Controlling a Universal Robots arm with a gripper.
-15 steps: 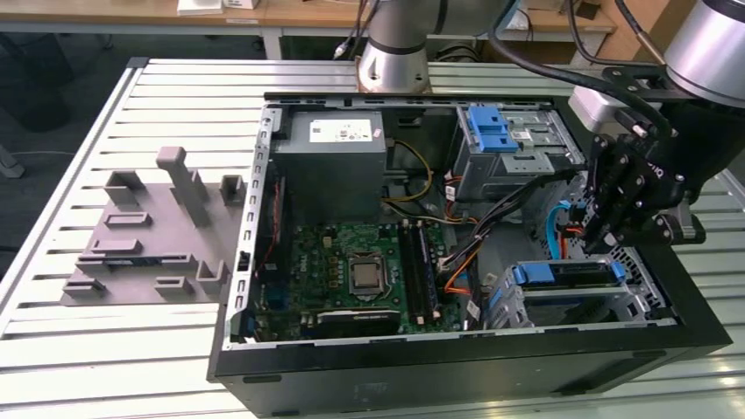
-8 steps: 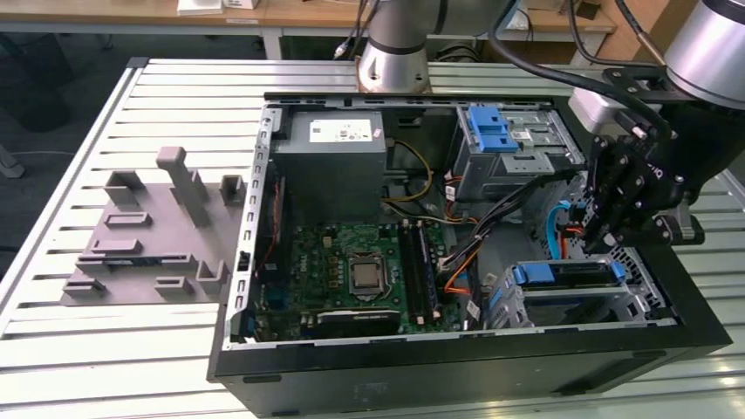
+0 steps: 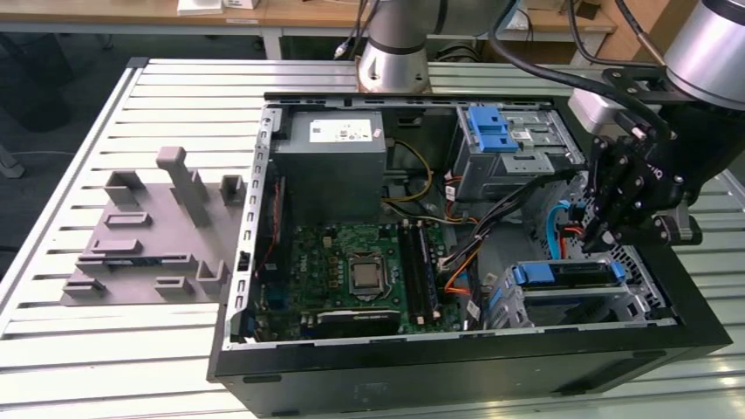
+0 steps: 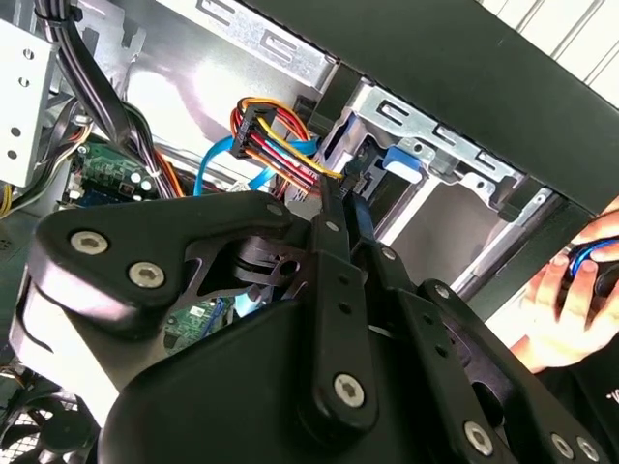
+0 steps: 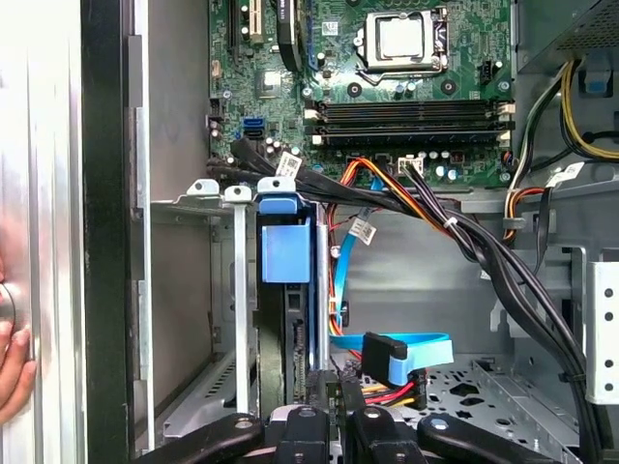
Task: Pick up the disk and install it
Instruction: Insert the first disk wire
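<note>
Exterior view: my end effector [image 3: 608,229] sat just above the disk [image 3: 567,274], already slotted in its bay [image 3: 646,301]; grip state — couldn't tell.

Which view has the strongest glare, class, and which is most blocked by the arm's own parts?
Second wrist view: bright glare on the metal chassis wall, and the black gripper linkage blocks the lower half. Exterior view: even light over the computer case.
</note>
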